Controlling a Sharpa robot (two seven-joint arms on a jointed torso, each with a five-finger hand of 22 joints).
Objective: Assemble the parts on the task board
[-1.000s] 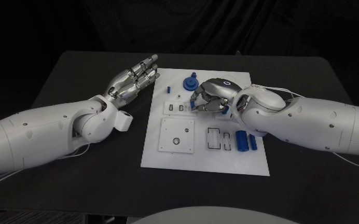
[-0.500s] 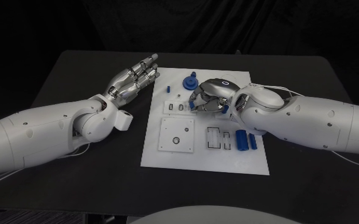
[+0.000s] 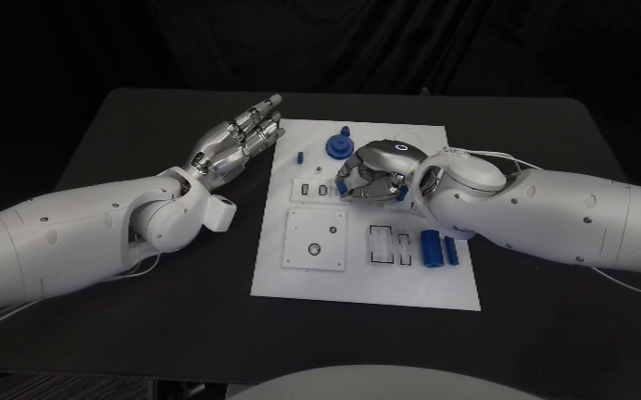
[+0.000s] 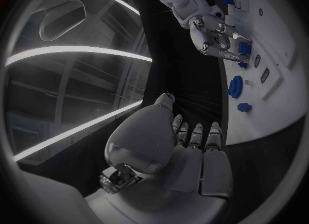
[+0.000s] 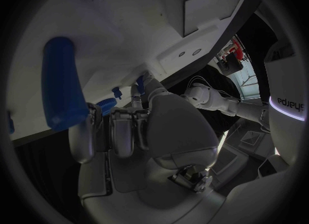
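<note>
— Progress on the board (image 3: 360, 280) looks early to me. What do you make of it?

— Early, yes. The white board lies in the middle of the table (image 3: 147, 131), and most of the blue pieces are loose on it. Two blue cylinders (image 3: 432, 249) lie side by side near its right edge, just beside the long empty slots (image 3: 383, 244). They have not gone in yet.

— And at the far end?

— A round blue piece (image 3: 341, 148) sits near the far edge, with a small blue peg (image 3: 301, 158) close to it on the left. Whether the round one is seated or only resting there, I cannot tell. The square plate (image 3: 317, 242) with a hole, on the near left of the board, has nothing in it.

— What is the right robot hand (image 3: 374, 178) doing?

— It hangs over the middle of the board with its fingers curled down onto a small blue piece (image 4: 244, 48). The left wrist view shows that piece between its fingertips, just above the board and beside the small pockets (image 3: 315, 193). I judge it is about to set that piece into one of those pockets.

— And the left robot hand (image 3: 241, 141)?

— Open, fingers straight and together, holding nothing. It hovers just off the board's left edge, near the far corner, apart from every piece.

— So what is left?

— Nearly all, by my reading: the held piece to seat, both cylinders, the peg, and the plate's hole to fill.
</note>
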